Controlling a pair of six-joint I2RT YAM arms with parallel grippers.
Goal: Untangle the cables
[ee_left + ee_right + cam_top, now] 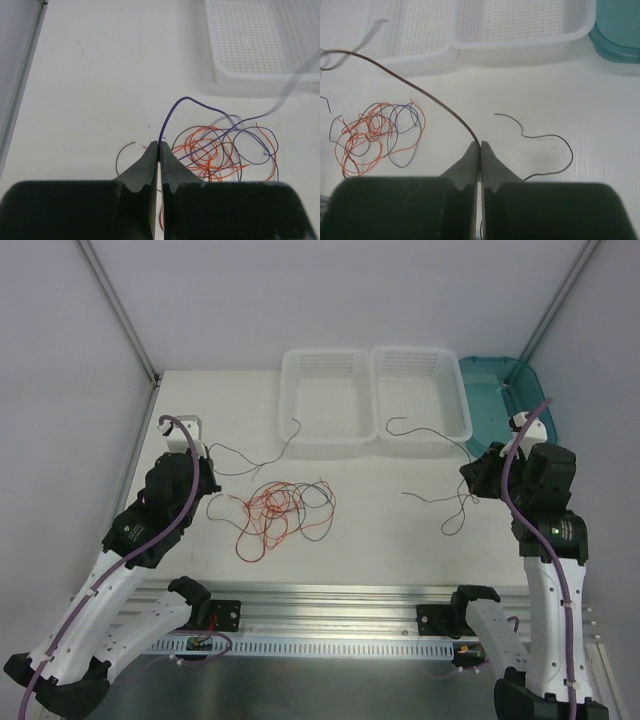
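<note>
The cables lie mostly as a loose tangle (280,510) of thin red/orange and dark loops on the white table between the arms; it also shows in the left wrist view (215,150) and in the right wrist view (370,132). My left gripper (159,146) is shut on a purple wire (172,107) that rises from the tips and runs toward the tangle and the baskets. My right gripper (479,145) is shut on a dark wire (420,91) that arcs up and to the left. Another dark wire (545,136) lies loose on the table just beyond it.
Two white perforated baskets (325,440) (425,445) stand side by side at the back of the table, with a teal tray (505,390) at the back right. An aluminium rail (330,615) runs along the near edge.
</note>
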